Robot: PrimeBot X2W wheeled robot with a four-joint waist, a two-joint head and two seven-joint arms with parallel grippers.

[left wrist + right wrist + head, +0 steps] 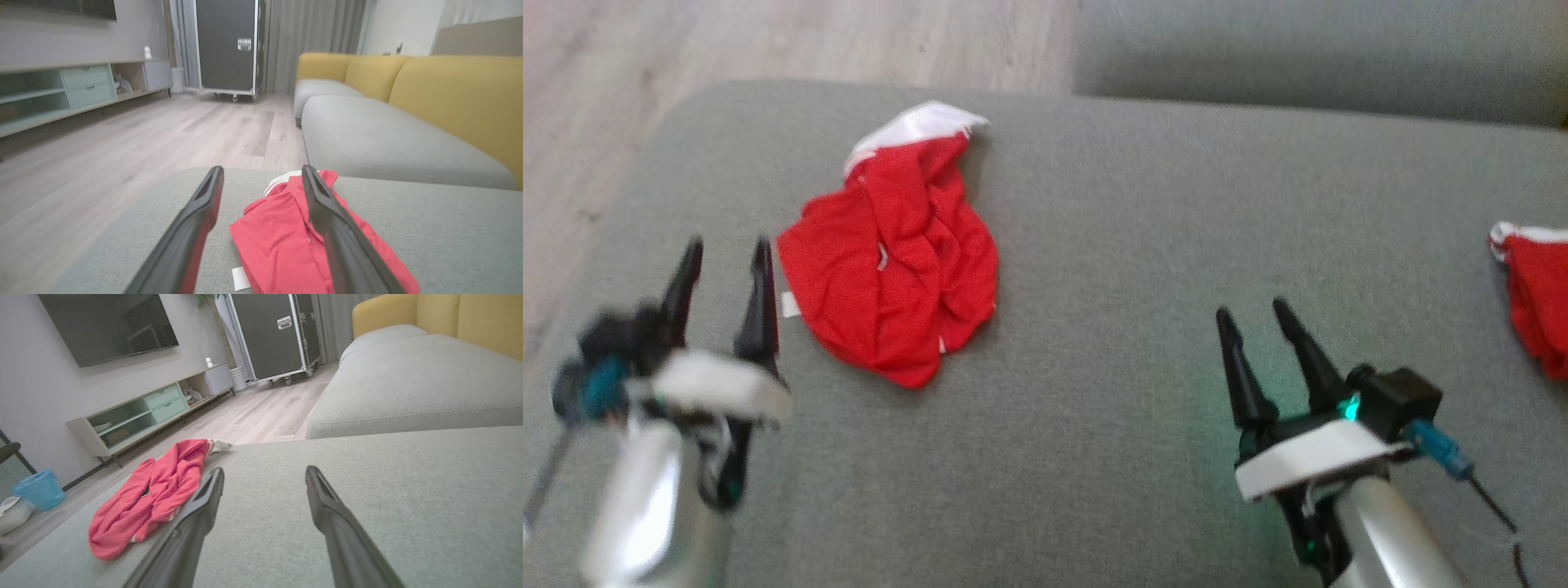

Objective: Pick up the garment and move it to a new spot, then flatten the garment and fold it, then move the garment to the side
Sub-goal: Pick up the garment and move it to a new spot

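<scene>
Fingers of your left gripper [727, 243] stand spread wide at the near left of the grey cushion [1135, 245], holding nothing. Your right gripper [1251, 309] is at the near right, equally wide and also empty, with bare cushion fabric beneath and ahead of it. Just beside the left gripper's inner finger you have the garment [890, 269], a red crumpled heap with a white band at its far end and a small white tag [791, 304] at the edge nearest that finger. From the left wrist view that finger crosses in front of the red cloth, and you cannot tell whether it touches it. The garment lies well apart from the right gripper, toward the cushion's left half. Off at the cushion's right edge you can see a second red piece [1539, 294] with a white trim, partly cut off by the frame. Beyond the cushion comes pale wooden floor [768, 41] and a longer grey sofa seat [367, 134] with yellow backrests [449, 90]. Farthest off, a black case [226, 45] on wheels stands by the curtain, and a low shelf unit [81, 81] runs along the wall.
</scene>
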